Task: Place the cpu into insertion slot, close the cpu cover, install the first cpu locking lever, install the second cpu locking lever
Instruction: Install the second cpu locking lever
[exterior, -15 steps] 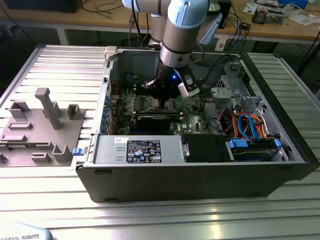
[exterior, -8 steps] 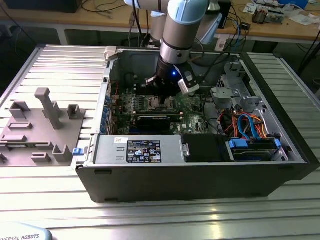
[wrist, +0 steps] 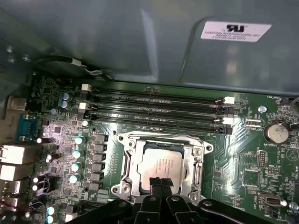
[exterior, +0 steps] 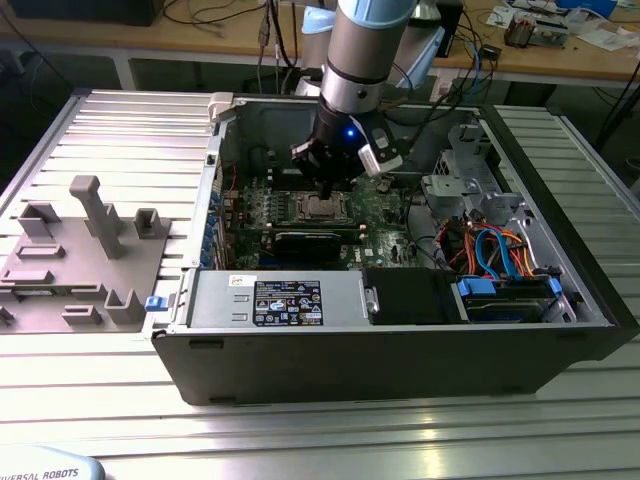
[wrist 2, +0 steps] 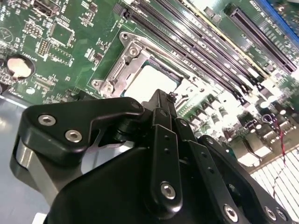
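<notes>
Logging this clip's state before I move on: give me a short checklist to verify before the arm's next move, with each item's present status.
1. cpu seated in the insertion slot: ok, its silvery top lies inside the frame in both wrist views.
2. cpu cover closed over the chip: ok, the metal frame lies flat around it.
3. Locking levers latched: cannot tell.
4. gripper free of any part: ok, its fingertips sit together just over the chip, holding nothing.
5. Fingertips touching the chip: cannot tell.
6. Arm inside the open computer case, over the socket: ok in the exterior view.
</notes>
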Robot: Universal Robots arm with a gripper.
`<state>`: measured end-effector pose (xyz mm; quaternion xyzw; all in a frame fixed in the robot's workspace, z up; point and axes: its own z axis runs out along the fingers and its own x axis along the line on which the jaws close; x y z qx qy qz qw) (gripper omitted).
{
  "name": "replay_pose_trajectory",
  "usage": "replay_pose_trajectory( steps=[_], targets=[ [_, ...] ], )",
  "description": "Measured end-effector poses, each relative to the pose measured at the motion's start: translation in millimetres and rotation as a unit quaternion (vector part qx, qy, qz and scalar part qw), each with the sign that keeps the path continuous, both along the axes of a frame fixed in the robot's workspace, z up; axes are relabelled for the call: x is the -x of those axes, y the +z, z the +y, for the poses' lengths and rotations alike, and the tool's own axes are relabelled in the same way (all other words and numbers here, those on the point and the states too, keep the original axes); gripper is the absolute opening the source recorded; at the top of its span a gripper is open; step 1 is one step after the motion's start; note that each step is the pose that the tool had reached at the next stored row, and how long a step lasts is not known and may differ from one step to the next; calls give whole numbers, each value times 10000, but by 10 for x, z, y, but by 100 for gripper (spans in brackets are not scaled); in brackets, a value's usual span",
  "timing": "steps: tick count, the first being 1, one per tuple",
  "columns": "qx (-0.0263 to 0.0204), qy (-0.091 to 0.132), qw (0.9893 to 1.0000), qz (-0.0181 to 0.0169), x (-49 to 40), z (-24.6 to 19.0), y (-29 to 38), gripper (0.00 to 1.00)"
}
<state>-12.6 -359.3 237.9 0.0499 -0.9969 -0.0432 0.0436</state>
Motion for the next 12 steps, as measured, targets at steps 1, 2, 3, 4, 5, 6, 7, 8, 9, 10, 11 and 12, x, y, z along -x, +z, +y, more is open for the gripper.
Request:
replay_pose_trajectory(
  steps=[1, 2, 3, 4, 5, 6, 7, 8, 9, 10, 11, 12],
  targets=[
    [0, 0, 10000, 0, 0, 0, 20, 11],
    [0, 0, 10000, 0, 0, 0, 42, 11],
    [0, 0, 10000, 0, 0, 0, 65, 11],
    [-1, 0, 10000, 0, 0, 0, 79, 11],
    [0, 0, 10000, 0, 0, 0, 102, 11],
    [0, 0, 10000, 0, 0, 0, 112, 11],
    [0, 0, 10000, 0, 0, 0, 124, 11],
    [-1, 0, 10000, 0, 0, 0, 129, 11],
    [-3, 0, 10000, 0, 0, 1, 129, 11],
    [-2, 0, 10000, 0, 0, 0, 129, 11],
    [-2, 0, 10000, 0, 0, 0, 130, 11],
    [-2, 0, 10000, 0, 0, 0, 129, 11]
  ],
)
